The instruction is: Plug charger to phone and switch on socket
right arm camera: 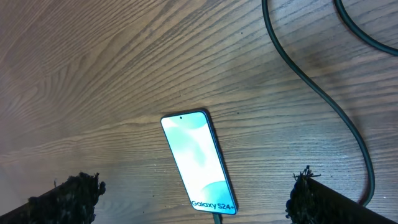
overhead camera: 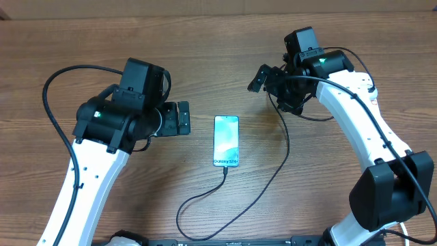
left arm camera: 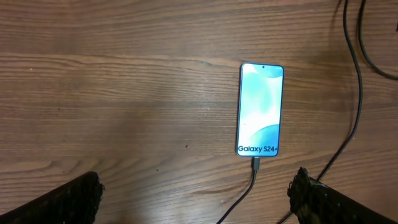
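Overhead: phone (overhead camera: 226, 141) lies flat, screen up, at centre of the counter (overhead camera: 205, 41). The charger (overhead camera: 198, 199) runs from the phone's lower end down to the bottom of the frame, so the plug-in step looks done. Left tool (overhead camera: 179, 118) sits just left of the phone and right tool (overhead camera: 266, 78) to its upper right, both apart from it, likely parked clear so nothing nudges the connector. Socket can't be made out for sure in any view, so the switch step can't be judged; probably what's left. The charger cable (overhead camera: 285, 147) loops back up to near the right tool. Left wrist view: phone (left arm camera: 259, 109) right of centre, "Galaxy S24+" text at its lower end, charger (left arm camera: 252, 177) entering that end and seated straight. Fingertips (left arm camera: 71, 200) sit at the bottom corners, spread wide with nothing between them. Right wrist view: phone (right arm camera: 199, 163) low centre, tilted, connector just at the bottom edge. Fingertips (right arm camera: 74, 196) again wide apart and empty.
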Robot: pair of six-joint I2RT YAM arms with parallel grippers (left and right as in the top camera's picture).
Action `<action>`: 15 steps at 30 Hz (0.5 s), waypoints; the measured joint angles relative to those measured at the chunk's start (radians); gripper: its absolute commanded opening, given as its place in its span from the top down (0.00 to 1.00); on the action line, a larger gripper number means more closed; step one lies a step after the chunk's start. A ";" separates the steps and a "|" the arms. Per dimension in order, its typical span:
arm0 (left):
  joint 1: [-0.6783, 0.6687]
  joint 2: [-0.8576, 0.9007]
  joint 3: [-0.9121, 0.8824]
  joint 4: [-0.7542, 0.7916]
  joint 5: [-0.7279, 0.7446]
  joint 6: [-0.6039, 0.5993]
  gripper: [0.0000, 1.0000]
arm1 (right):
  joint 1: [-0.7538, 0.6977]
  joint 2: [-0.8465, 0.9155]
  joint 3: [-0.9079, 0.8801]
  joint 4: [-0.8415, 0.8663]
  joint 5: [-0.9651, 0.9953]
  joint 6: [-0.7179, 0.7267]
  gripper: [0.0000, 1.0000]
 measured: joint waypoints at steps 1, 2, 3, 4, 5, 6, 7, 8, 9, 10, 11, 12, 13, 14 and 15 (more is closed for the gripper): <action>0.000 0.000 0.000 0.000 0.000 0.000 0.01 | 0.000 0.000 0.000 0.000 0.000 0.000 0.00; 0.000 0.002 0.000 0.000 0.000 0.000 0.01 | 0.000 0.000 0.000 0.000 0.000 0.000 0.00; 0.000 0.003 0.000 0.000 0.000 0.000 0.00 | 0.000 0.000 0.000 0.001 0.000 0.000 0.00; 0.000 0.004 0.000 0.000 0.000 0.000 0.01 | 0.000 0.000 0.000 0.000 0.000 0.000 0.00; 0.000 0.005 0.000 0.000 0.000 0.000 0.00 | 0.000 0.000 0.000 0.000 0.000 0.000 0.00; 0.000 0.006 0.000 0.000 0.000 0.000 0.00 | 0.000 0.000 0.000 0.000 0.000 -0.001 0.00; 0.000 0.008 0.000 0.000 0.000 0.000 0.00 | 0.000 0.000 0.000 0.001 0.000 0.000 0.00; 0.000 0.010 0.000 0.000 0.000 0.000 0.00 | 0.000 0.000 0.000 0.000 0.001 0.000 0.00; 0.000 0.010 0.000 0.000 0.000 0.000 0.00 | 0.000 0.000 0.000 0.000 0.001 0.000 0.00; 0.000 0.011 0.000 0.000 0.000 0.000 0.01 | 0.000 0.000 0.000 0.000 0.000 0.000 0.00; 0.000 0.011 0.000 0.000 0.000 0.000 0.00 | 0.000 0.000 0.000 0.001 0.000 0.000 0.00; 0.000 0.011 0.000 0.000 0.000 0.000 0.01 | 0.000 0.000 0.000 0.000 0.000 0.000 0.00; 0.000 0.011 0.000 0.000 0.000 0.000 0.00 | 0.000 0.000 0.000 0.000 0.000 0.000 0.00; 0.000 0.011 0.000 0.000 0.000 0.000 0.00 | 0.000 0.000 0.000 0.000 0.000 0.000 0.00; 0.000 0.011 0.000 0.000 0.000 0.000 0.00 | 0.000 0.000 0.000 0.000 0.000 0.000 0.00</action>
